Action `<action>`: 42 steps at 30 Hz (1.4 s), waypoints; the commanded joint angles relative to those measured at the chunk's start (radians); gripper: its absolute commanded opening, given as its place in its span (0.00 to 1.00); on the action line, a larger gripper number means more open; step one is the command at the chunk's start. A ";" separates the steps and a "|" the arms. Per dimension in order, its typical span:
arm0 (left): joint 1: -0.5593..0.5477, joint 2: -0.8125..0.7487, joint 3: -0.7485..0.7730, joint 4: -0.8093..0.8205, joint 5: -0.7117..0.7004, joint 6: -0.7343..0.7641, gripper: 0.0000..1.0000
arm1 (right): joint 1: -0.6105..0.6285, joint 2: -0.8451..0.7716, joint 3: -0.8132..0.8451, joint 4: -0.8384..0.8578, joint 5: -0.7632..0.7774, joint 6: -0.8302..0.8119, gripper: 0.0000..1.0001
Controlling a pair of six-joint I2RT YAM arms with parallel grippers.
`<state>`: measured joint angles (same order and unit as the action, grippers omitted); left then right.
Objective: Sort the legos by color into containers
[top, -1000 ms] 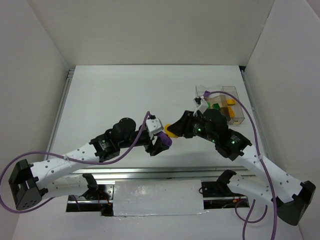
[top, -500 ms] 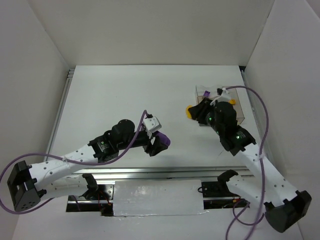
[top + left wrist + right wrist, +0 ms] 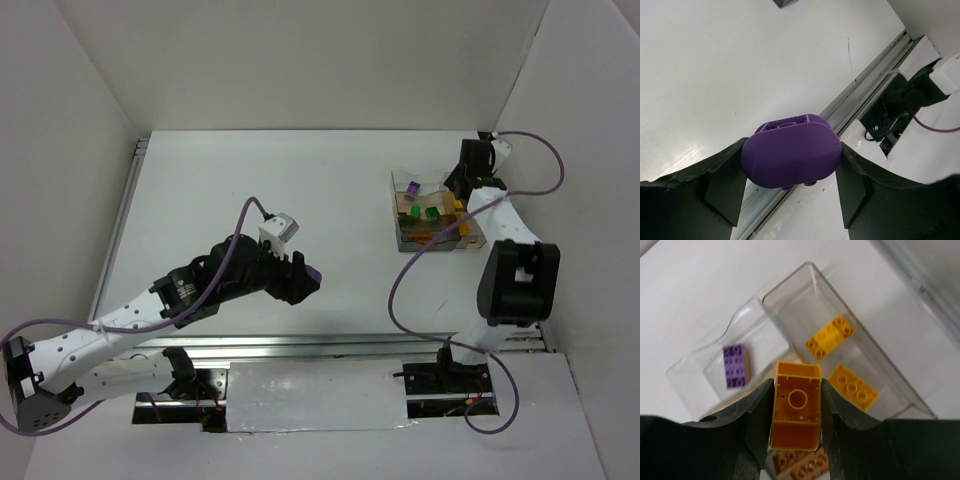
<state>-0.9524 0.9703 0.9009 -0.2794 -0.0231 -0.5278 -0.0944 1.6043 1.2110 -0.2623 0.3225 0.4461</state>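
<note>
The clear divided containers [image 3: 399, 181] sit at the back right of the table. In the right wrist view, one compartment of the containers [image 3: 790, 282] holds a purple lego [image 3: 735, 366]. Another holds two yellow legos [image 3: 829, 336]. An orange-brown lego [image 3: 800, 465] lies lower down. Green legos [image 3: 424, 212] show from above. My right gripper [image 3: 796, 410] is shut on a yellow lego [image 3: 796, 432], hollow side toward the camera, above the containers. My left gripper [image 3: 790, 165] is shut on a rounded purple lego [image 3: 790, 152], above the table's near middle [image 3: 300, 283].
A metal rail [image 3: 320, 345] runs along the table's near edge, just below the left gripper [image 3: 860, 85]. White walls enclose the table on three sides. The right arm's purple cable [image 3: 420, 260] loops over the table beside the containers.
The right arm has swung from the table's middle to the back right, carrying the yellow lego over the containers. The left arm drew back slightly left with the purple lego.
</note>
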 commanded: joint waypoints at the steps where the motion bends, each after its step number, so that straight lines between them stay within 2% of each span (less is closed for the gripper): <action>1: -0.009 -0.036 0.035 -0.113 -0.002 -0.043 0.00 | -0.017 0.138 0.181 -0.028 0.124 -0.095 0.00; 4: -0.013 -0.084 0.009 -0.119 0.003 -0.022 0.00 | -0.043 0.219 0.269 -0.035 0.112 -0.139 0.00; 10: -0.014 -0.097 0.006 -0.133 0.005 0.017 0.00 | -0.073 0.318 0.361 -0.051 0.046 -0.115 0.00; 16: -0.014 -0.078 -0.014 -0.109 0.055 0.015 0.00 | -0.073 0.405 0.482 -0.109 0.007 -0.142 0.09; 19: -0.016 -0.087 -0.022 -0.099 0.057 0.014 0.00 | -0.073 0.425 0.515 -0.130 0.015 -0.135 0.20; 21: -0.016 -0.082 -0.010 -0.101 0.055 0.015 0.00 | -0.074 0.450 0.542 -0.146 0.020 -0.136 0.22; 22: -0.014 -0.082 -0.004 -0.103 0.060 0.017 0.00 | -0.073 0.454 0.553 -0.159 0.024 -0.138 0.26; 24: -0.014 -0.078 0.009 -0.101 0.063 0.008 0.01 | -0.073 0.471 0.573 -0.175 0.041 -0.127 0.40; 25: -0.014 -0.074 0.012 -0.098 0.058 0.005 0.01 | -0.071 0.471 0.581 -0.184 0.047 -0.124 0.53; 26: -0.014 -0.071 0.021 -0.098 0.054 -0.003 0.01 | -0.073 0.467 0.581 -0.187 0.052 -0.113 0.57; 31: -0.014 -0.062 0.061 -0.101 0.028 -0.017 0.00 | -0.073 0.419 0.536 -0.167 0.032 -0.095 0.72; 34: -0.014 -0.056 0.076 -0.084 0.028 -0.035 0.01 | -0.070 0.393 0.527 -0.196 0.000 -0.070 0.74; 36: -0.014 -0.050 0.084 -0.064 -0.027 -0.066 0.01 | -0.048 0.338 0.519 -0.227 -0.025 -0.034 0.74; 39: 0.000 -0.024 0.085 0.011 -0.038 -0.116 0.00 | 0.031 0.159 0.392 -0.183 -0.222 -0.014 0.75; 40: 0.024 -0.015 0.092 0.038 -0.009 -0.132 0.00 | 0.059 0.043 0.296 -0.163 -0.355 -0.014 0.76; 41: 0.041 -0.007 0.092 0.075 0.096 -0.138 0.00 | 0.085 -0.015 0.242 -0.138 -0.446 -0.015 0.77; 42: 0.061 0.005 0.089 0.174 0.173 -0.143 0.00 | 0.119 -0.079 0.184 -0.058 -0.544 -0.012 0.82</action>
<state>-0.9310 0.9543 0.9459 -0.3157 0.0105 -0.6155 -0.0784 1.7596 1.4853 -0.4416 0.0917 0.4129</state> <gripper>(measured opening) 0.750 0.798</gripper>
